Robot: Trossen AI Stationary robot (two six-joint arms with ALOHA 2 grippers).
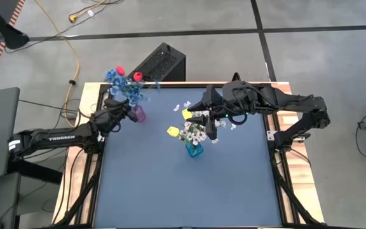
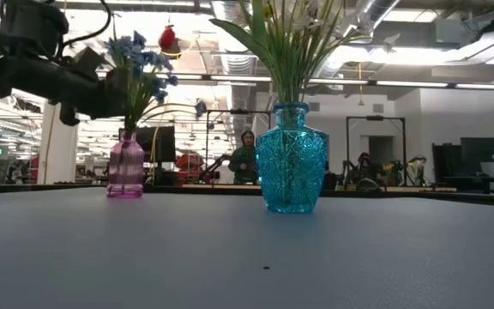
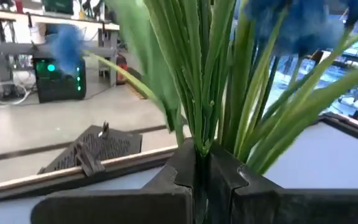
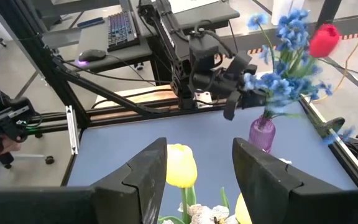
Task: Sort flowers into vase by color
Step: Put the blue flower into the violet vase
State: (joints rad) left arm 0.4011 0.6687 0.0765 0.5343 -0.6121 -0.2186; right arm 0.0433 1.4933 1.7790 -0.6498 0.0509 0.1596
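Note:
A purple vase point(image 1: 138, 114) stands at the table's far left and holds blue sprigs point(image 1: 122, 86) and two red tulips point(image 1: 137, 77). My left gripper point(image 3: 201, 158) is beside it, above its neck, shut on green stems; it also shows in the high view point(image 1: 124, 107). A teal vase point(image 1: 194, 150) near the table's middle holds white sprigs point(image 1: 192, 133) and yellow tulips point(image 1: 173, 131). My right gripper point(image 4: 199, 162) is open above this bunch, its fingers on either side of a yellow tulip point(image 4: 180, 165). I cannot tell whether they touch it. My left gripper pinches a few green stems point(image 3: 197, 140) of the bunch in the purple vase between its two fingers, above the vase's neck point(image 2: 128, 137). The fingers come about level from the table's left, across the stems. The stems stand roughly upright, their lower ends in the vase.
Loose white blossoms point(image 1: 186, 105) lie on the table near the far edge and beside my right gripper point(image 1: 234, 126). A black box point(image 1: 161, 63) sits behind the table's far edge. People point(image 2: 245, 154) show in the room beyond. The near half of the table is bare.

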